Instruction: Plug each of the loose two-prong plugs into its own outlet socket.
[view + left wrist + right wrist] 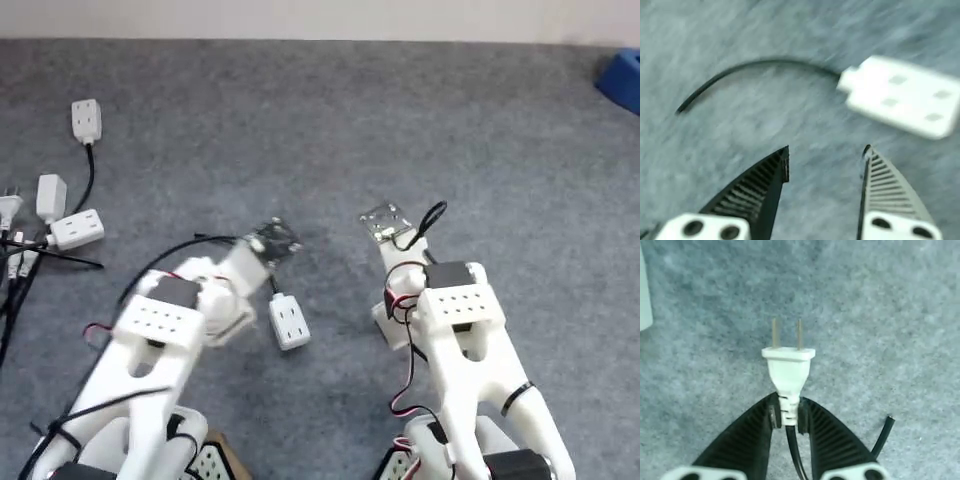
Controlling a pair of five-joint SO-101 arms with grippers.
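Observation:
My left gripper (826, 150) hangs open over the grey carpet, its black fingers (765, 185) apart with nothing between them. Just beyond them lies a white outlet socket (900, 95) with a black cord (755, 65); in the high view this socket (288, 322) lies between the two arms. My right gripper (786, 410) is shut on the cord end of a white two-prong plug (787, 365), whose prongs point away from it over bare carpet. More white sockets (78, 228) and a loose plug (8, 205) lie at the left of the table.
Another socket (87, 118) with a black cord lies at the far left. Tangled black cords (20, 265) run along the left edge. A blue object (622, 80) sits at the far right corner. A white thing (642, 295) shows at the right wrist view's edge.

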